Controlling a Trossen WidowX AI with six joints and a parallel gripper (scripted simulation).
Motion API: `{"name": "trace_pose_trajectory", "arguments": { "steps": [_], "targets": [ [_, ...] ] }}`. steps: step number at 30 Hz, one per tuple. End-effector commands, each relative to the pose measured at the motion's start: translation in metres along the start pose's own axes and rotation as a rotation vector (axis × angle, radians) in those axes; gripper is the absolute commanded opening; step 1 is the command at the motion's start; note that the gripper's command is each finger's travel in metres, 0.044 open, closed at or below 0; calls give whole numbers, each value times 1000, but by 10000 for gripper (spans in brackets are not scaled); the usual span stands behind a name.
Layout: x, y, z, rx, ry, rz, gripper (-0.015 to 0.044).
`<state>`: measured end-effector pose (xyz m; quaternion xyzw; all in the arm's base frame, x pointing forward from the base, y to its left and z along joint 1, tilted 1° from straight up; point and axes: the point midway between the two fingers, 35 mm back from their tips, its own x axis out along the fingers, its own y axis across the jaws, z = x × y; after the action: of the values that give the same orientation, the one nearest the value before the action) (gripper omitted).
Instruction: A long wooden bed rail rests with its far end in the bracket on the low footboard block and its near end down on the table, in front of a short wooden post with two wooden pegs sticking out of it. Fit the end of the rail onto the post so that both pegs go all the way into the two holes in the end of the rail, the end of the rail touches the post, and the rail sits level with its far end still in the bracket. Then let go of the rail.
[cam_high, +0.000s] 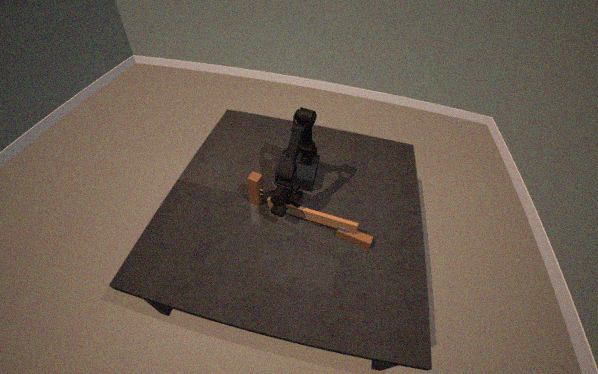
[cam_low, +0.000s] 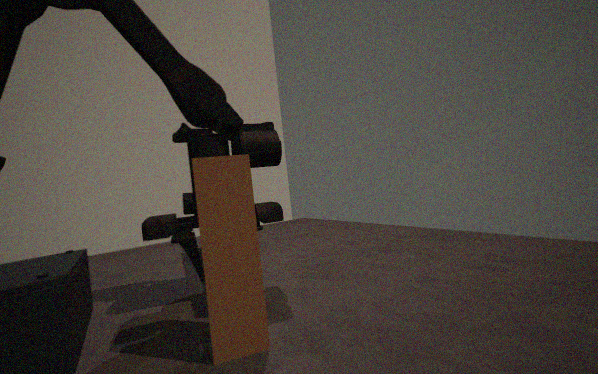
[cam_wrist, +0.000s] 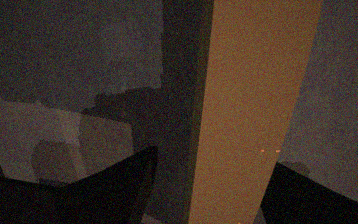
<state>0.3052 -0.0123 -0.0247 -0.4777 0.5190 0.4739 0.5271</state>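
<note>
The rail (cam_high: 325, 217) (cam_wrist: 245, 100) runs from near the post to the low footboard block (cam_high: 356, 239), its far end at the bracket there. Its near end lies low, a short way from the upright post (cam_high: 255, 191) (cam_low: 230, 260). The small pegs (cam_high: 261, 192) face that end; they are hard to make out. My gripper (cam_wrist: 205, 158) is partly open and straddles the rail near its near end. In the wrist view the right finger is against or very near the rail's side, and a gap shows at the left finger. In the exterior view the post hides the rail.
The dark table (cam_high: 225, 280) carries everything. My arm reaches over from the back side of the table, its forearm above the rail and its wrist close beside the post. A dark box-like base (cam_low: 45, 305) stands at the lower left of the exterior view.
</note>
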Motion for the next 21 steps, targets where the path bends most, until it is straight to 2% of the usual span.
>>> {"name": "trace_pose_trajectory", "arguments": {
  "steps": [1, 4, 11, 12, 21],
  "targets": [
    [0, 0, 0, 5, 3, -2, 151],
    [0, 0, 0, 5, 3, -2, 72],
    [0, 0, 0, 5, 3, -2, 26],
    [0, 0, 0, 5, 3, -2, 0],
    [0, 0, 0, 5, 3, -2, 0]
  ]
}}
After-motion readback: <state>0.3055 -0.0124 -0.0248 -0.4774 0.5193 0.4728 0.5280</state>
